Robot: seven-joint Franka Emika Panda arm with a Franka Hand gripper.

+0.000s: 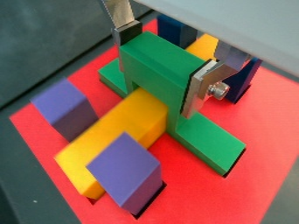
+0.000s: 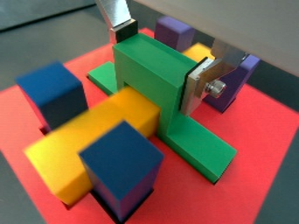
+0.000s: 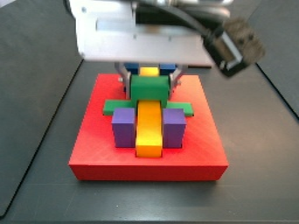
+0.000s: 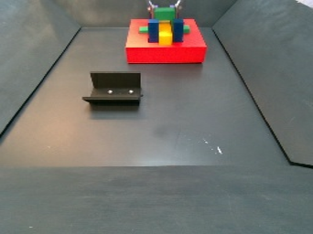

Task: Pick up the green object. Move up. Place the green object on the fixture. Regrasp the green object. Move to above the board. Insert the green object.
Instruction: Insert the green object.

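Over the large flat red square board [image 3: 105, 157], the gripper [image 1: 163, 63] pinched the upright part of the small bright green stepped plastic block [image 1: 163, 74]. The block's flat base seemed to rest in a recess beside the long yellow bar [image 1: 111, 144]. If that base was not fully seated, letting go could have left it tilted, and lifting off crooked could have dragged it back out.

Pincer [image 1: 162, 61] with two flat silver finger plates [image 1: 121, 16], dark pads on the inner faces. Silver hex screw head in one plate [image 2: 216, 87]. In a side view, pale boxy wrist housing [image 3: 122, 31], black cable looping to a dark connector at 2 o'clock [image 3: 233, 44].
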